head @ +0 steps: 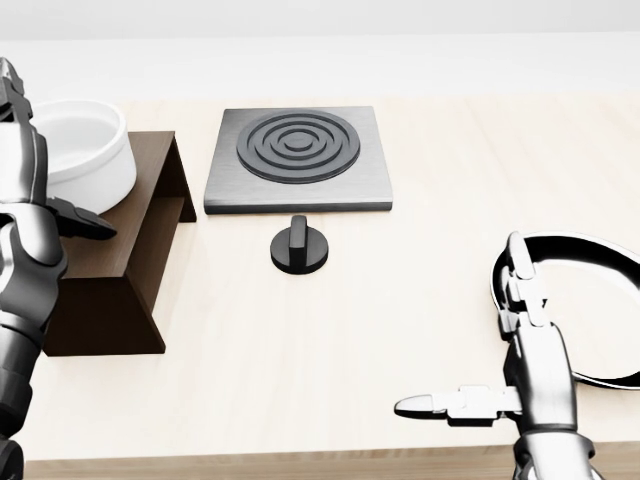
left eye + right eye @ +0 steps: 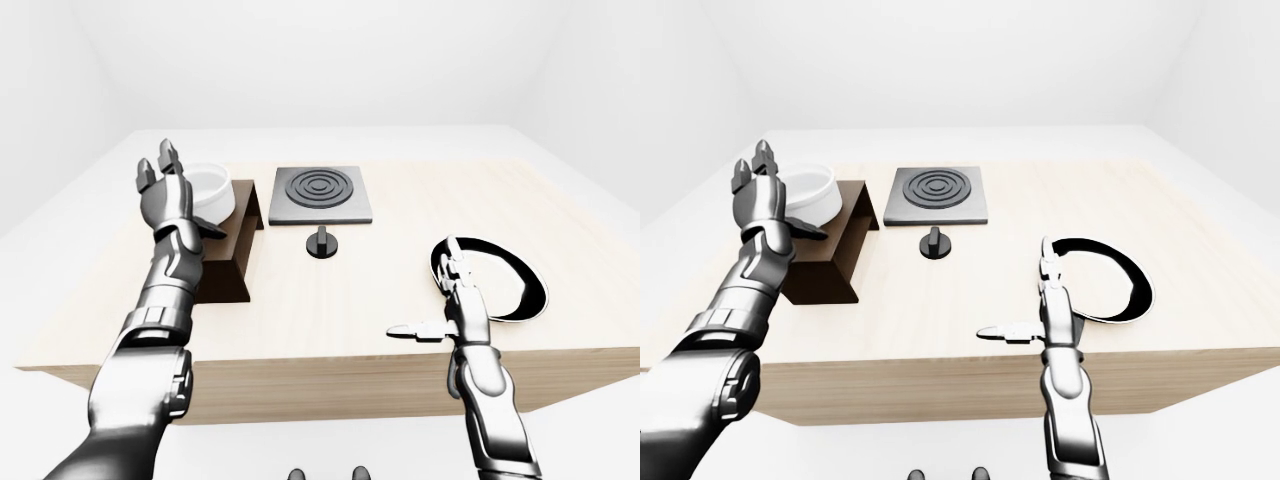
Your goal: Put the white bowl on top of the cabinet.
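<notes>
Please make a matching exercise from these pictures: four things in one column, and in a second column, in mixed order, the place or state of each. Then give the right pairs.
Things:
1. white bowl
2. black knob
3. left hand
4. black-rimmed plate

Places or states:
A. lies at the head view's right edge
B. sits on the dark brown cabinet
C. fingers open, beside the bowl
D. stands just below the grey burner plate

Pairs: 1-B, 2-D, 3-C, 4-A
</notes>
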Available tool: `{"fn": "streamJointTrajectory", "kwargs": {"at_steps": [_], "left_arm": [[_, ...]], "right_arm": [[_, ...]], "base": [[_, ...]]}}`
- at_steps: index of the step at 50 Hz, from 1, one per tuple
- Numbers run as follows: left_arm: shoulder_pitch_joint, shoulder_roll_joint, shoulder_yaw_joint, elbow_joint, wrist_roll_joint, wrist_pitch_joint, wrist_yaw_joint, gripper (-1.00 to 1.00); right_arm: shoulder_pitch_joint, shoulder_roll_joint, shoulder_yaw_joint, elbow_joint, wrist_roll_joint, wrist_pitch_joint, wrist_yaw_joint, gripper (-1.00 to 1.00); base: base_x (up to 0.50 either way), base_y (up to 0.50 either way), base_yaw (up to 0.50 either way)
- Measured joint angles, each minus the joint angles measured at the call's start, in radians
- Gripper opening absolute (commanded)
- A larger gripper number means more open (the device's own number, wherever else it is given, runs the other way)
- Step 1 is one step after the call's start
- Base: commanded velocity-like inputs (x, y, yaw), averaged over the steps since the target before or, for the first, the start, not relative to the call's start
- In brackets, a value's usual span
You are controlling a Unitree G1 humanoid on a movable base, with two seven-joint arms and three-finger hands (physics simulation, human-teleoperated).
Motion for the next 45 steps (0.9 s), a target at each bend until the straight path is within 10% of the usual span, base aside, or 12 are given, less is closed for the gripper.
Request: {"fn": "streamJointTrajectory", "kwargs": {"at_steps": [13,38,45], "left_arm": [[0.228,-0.057,0.022,-0.420,0.006,0.000,-0.104,1.00],[0.573,-0.193,0.062,-1.129,0.033,0.000,-0.284,1.00],[0.691,-0.254,0.068,-1.317,-0.095,0.000,-0.334,1.00]], "right_arm": [[-0.036,0.006,0.029,0.060,-0.025,-0.015,-0.031,1.00],[-0.119,0.006,0.057,0.033,-0.039,0.078,-0.070,1.00],[-0.155,0.004,0.053,0.017,-0.036,0.098,-0.085,1.00]], "base": [[0.00,0.00,0.00],[0.00,0.00,0.00],[0.00,0.00,0.00]]}}
